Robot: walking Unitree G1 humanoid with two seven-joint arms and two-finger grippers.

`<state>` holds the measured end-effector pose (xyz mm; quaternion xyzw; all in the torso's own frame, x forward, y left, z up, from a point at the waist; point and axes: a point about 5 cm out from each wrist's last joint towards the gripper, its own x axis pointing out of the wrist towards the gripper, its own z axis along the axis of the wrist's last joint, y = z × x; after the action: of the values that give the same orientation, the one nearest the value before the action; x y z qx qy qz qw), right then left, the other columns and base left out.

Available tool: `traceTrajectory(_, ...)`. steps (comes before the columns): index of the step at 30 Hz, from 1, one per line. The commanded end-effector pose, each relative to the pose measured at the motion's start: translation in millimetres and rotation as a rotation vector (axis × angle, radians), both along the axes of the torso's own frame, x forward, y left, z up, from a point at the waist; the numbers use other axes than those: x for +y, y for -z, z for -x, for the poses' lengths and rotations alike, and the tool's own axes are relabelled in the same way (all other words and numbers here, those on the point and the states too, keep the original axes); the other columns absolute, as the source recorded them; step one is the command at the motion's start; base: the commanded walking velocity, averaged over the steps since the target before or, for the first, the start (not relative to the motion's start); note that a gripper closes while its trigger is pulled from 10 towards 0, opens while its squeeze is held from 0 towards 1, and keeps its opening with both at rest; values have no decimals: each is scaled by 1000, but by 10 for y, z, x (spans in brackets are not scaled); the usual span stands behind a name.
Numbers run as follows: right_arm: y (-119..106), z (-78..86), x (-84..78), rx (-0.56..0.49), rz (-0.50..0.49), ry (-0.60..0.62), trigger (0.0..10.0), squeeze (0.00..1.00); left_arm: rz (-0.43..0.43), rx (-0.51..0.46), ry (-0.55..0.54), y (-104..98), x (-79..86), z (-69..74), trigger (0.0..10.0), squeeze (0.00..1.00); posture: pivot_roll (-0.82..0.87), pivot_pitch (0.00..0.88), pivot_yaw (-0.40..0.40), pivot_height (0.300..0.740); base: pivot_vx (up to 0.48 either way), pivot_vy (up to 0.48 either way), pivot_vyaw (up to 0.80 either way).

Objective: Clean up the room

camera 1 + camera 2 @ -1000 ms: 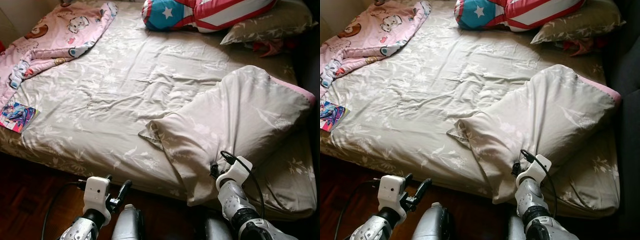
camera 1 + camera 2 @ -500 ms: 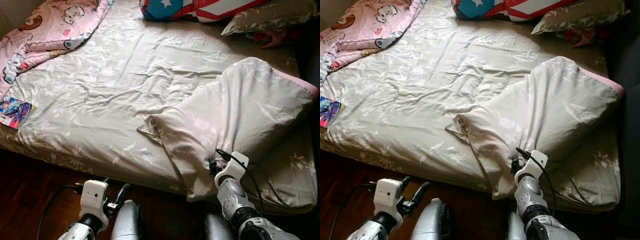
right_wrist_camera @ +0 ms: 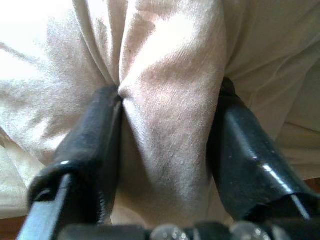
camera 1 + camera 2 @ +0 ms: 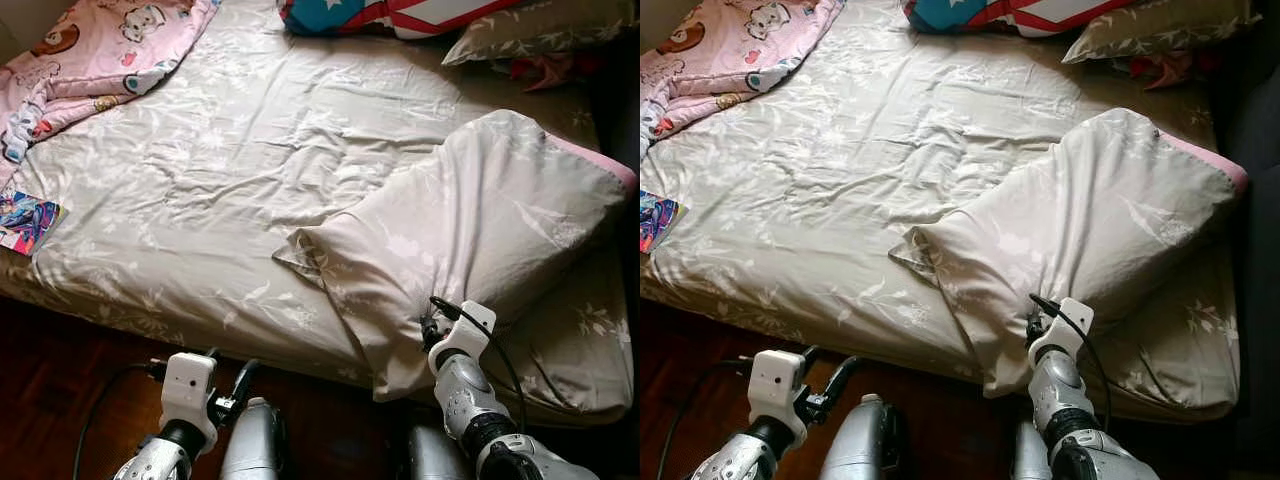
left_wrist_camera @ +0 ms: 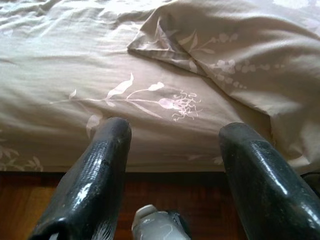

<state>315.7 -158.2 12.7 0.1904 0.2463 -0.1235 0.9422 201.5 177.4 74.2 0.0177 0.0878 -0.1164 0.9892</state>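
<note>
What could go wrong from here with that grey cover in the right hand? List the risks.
1. The right hand pinches only a bunched fold of the grey cover; a pull may slip it free.
2. The cover's lower corner hangs over the bed edge, so it may drag onto the floor.
3. The left hand is open below the bed edge, giving no support.

My right end effector (image 3: 165,150) reaches forward, its fingers (image 3: 87,145) pinched on a bunched fold. My left end effector (image 5: 172,165) hovers low, fingers spread apart, gripping nothing.
</note>
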Motion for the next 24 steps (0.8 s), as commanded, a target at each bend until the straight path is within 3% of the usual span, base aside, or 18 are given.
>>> traceTrajectory(1, 206, 178, 131, 98, -24, -44, 0, 0, -17, 36, -11, 80, 23, 31, 10000, 0, 86, 308, 76, 650, 0, 0, 0)
traceTrajectory(12, 273, 253, 51, 120, -32, 0, 0, 0, -16, 31, -24, 138, 24, -66, 10000, 0, 52, 259, 57, 650, 0, 0, 0)
traceTrajectory(17, 304, 304, -124, 130, -32, 72, 0, 0, -13, 20, -38, 178, 17, -167, 10000, 0, 24, 213, 41, 650, 0, 0, 0)
traceTrajectory(21, 274, 322, -400, 122, 21, 150, 0, 0, -5, 12, -49, 210, 1, -267, 10000, 0, -6, 168, 30, 650, 0, 0, 0)
traceTrajectory(22, 227, 335, -618, 107, 70, 210, 0, 0, -2, 6, -52, 223, -7, -308, 10000, 0, -23, 147, 27, 650, 0, 0, 0)
traceTrajectory(24, 141, 362, -901, 77, 146, 285, 0, 0, 1, 3, -55, 238, -7, -335, 10000, 0, -39, 134, 26, 650, 0, 0, 0)
